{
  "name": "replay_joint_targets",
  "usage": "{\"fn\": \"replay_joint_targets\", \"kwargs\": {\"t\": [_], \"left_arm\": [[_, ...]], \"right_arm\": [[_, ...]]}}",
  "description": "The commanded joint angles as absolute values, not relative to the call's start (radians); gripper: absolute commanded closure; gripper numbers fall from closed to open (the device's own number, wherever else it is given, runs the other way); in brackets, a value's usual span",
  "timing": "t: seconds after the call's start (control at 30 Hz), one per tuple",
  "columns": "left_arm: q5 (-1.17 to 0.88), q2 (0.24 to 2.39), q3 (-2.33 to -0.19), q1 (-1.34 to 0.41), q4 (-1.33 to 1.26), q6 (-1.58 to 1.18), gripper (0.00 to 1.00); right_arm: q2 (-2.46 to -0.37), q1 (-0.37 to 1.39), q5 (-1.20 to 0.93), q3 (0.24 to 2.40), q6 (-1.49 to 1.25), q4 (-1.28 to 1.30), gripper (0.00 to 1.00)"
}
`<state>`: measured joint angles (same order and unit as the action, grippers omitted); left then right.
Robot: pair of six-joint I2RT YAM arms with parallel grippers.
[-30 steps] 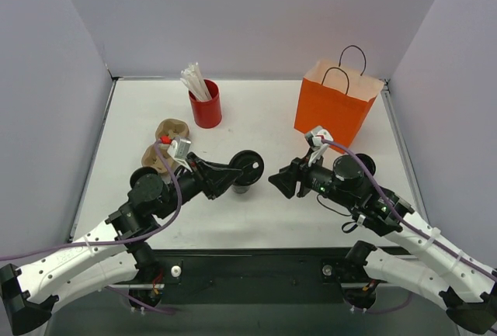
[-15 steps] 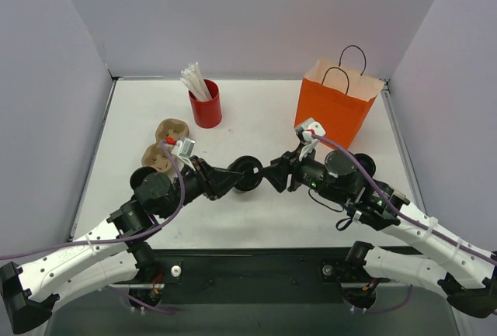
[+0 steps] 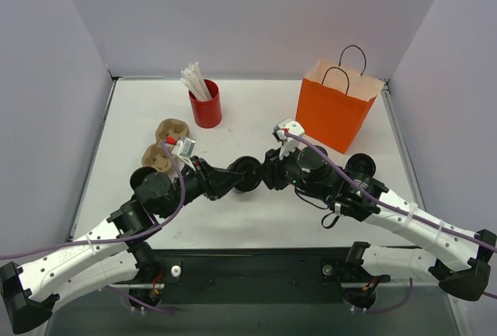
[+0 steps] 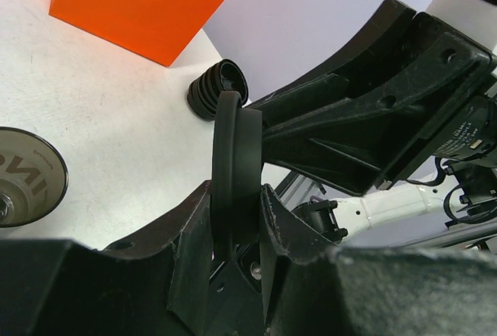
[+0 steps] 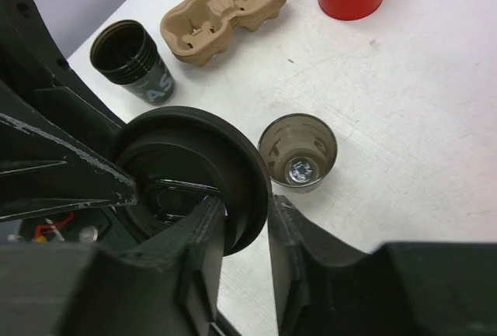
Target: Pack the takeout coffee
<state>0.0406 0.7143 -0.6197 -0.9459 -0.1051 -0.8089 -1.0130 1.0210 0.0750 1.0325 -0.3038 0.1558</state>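
Cup [image 5: 297,152] sits hidden overhead beneath the held lid [image 3: 247,173].

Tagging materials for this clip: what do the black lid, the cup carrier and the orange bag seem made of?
The black lid: probably moulded plastic, smooth with a slight sheen on its rim. The cup carrier: moulded paper pulp, going by its matte, tan, rough surface. The orange bag: apparently paper, matte with crisp folded edges.
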Motion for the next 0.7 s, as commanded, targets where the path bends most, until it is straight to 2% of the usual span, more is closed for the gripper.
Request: {"fn": "replay_joint_targets", "kwargs": {"t": [0.0,0.03,0.07,0.1,0.13,0.3,0.53,0.67], "left_arm": [[0.026,0.710,-0.646,-0.942,-0.147,-0.819,0.83],[0.026,0.712,-0.644,-0.942,-0.147,-0.819,0.83],[0.025,0.713,-0.644,-0.943,-0.147,-0.818,0.81],[0.023,0.715,-0.646,-0.942,-0.144,-0.815,0.75],[0.025,0.715,-0.646,-0.943,-0.141,-0.796,0.62],[0.009,0.713,-0.655,-0.943,-0.129,-0.701,0.40],[0.115,0.739,-0.764,-0.916,0.097,-0.407,0.27],[0.150,0.775,-0.862,-0.815,0.270,-0.286,0.22]], "right_arm": [[-1.031,1.066,0.176,1.092,-0.267,0.176,0.81],[-1.035,1.074,0.207,1.092,-0.258,0.176,0.87],[-1.034,1.083,0.219,1.092,-0.256,0.176,0.97],[-1.035,1.083,0.228,1.092,-0.256,0.176,1.00],[-1.029,1.085,0.248,1.094,-0.255,0.178,1.00],[-1.026,1.085,0.275,1.095,-0.253,0.199,1.00],[-1.094,1.059,0.301,1.144,-0.259,0.313,1.00],[-1.141,1.003,0.229,1.158,-0.285,0.333,1.00]]}}
